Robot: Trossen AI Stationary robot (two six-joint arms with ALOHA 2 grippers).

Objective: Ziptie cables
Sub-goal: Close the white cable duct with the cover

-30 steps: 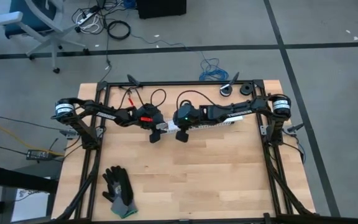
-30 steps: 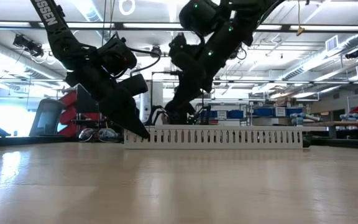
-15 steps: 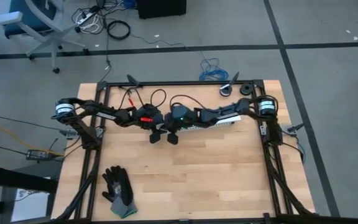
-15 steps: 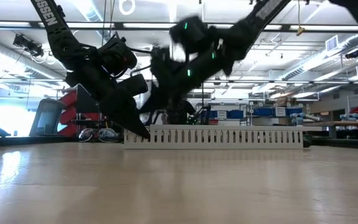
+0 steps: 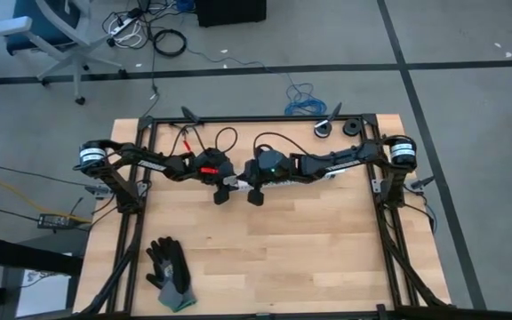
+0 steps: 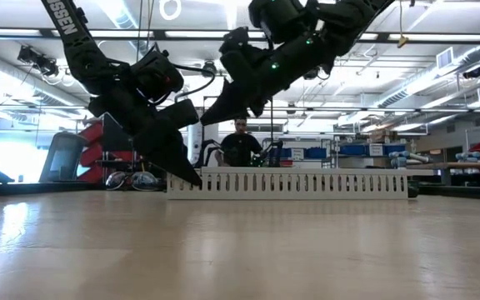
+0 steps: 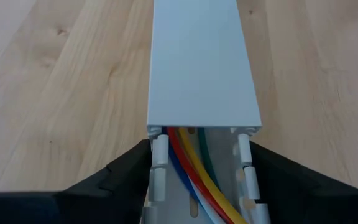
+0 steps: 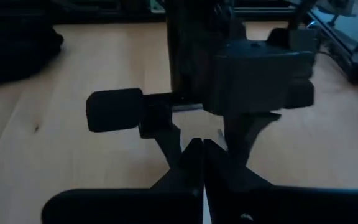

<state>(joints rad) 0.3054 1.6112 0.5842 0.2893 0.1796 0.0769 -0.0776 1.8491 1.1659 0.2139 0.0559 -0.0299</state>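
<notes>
Holding arm: we see the left gripper (image 5: 223,193) down at one end of the long white slotted plastic duct (image 7: 197,62), its two dark fingers pressed against the duct's outer walls, one on each side, so it is clamped on the duct.
Cables: the thin flexible wires (image 7: 194,168), red, yellow-orange, green, blue and white, lie together inside the duct, running under its flat lid, which covers the stretch beyond the left gripper.
Working arm: the right gripper (image 5: 256,194) hangs above the duct, just beside the left gripper and clear of the lid; its fingertips meet with no gap we can see, and we see nothing held between them.
Ziptie: we cannot pick out a thin black strip in any view, on or near the duct.
Bystanders: a black work glove (image 5: 169,274) lies well apart from the duct, near the table's front corner on the left arm's side; a person (image 6: 240,146) sits in the room behind the duct.
Stage: we judge no tie is around the wires yet.
Risk: we think the closed right fingers, coming down, could strike the lid or the slotted wall and shove the duct out of the left grip.
Risk: reaching into the open stretch, they could snag one wire alone and drag it out of the bundle.
</notes>
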